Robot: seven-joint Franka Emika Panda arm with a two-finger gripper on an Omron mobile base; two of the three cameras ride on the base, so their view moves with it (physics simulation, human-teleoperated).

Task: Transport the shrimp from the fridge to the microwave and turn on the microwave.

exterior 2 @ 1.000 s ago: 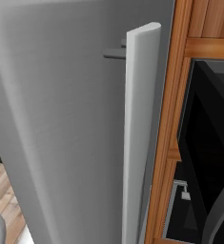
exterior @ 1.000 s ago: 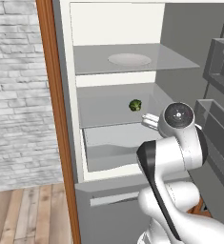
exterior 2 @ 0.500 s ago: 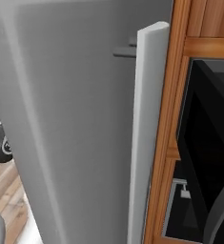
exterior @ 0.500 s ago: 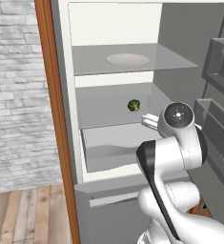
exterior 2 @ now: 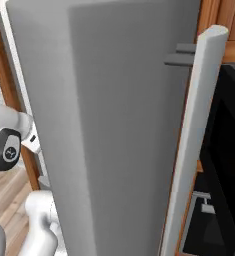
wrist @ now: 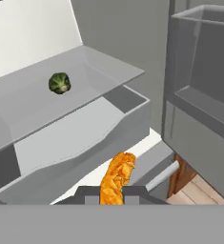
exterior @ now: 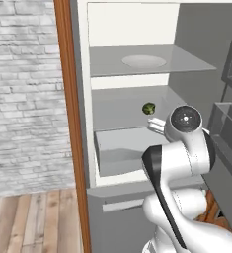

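Note:
The shrimp (wrist: 117,177), a curved orange piece, stands between the two dark fingertips of my gripper (wrist: 111,194), which is shut on it. It hangs just outside the open fridge (exterior: 132,24), in front of the pulled-out drawer (wrist: 75,143). In the left base view my white wrist (exterior: 185,120) is level with that drawer (exterior: 122,148). The fridge's flat grey door (exterior 2: 119,125) swings wide across the right base view. Right of the door's handle a strip of the microwave's black front (exterior 2: 231,135) shows.
A small green vegetable (exterior: 148,108) (wrist: 60,82) lies on the middle shelf. A shallow white dish (exterior: 144,61) sits on the upper shelf. Grey door bins (wrist: 204,62) jut out on the right beside the hand. A wooden post (exterior: 68,123) and brick wall (exterior: 23,99) stand left.
Both base views have shifted, so the base has moved; the fridge and its door now sit further right in the pictures. The arm keeps its pose and the grip is unchanged.

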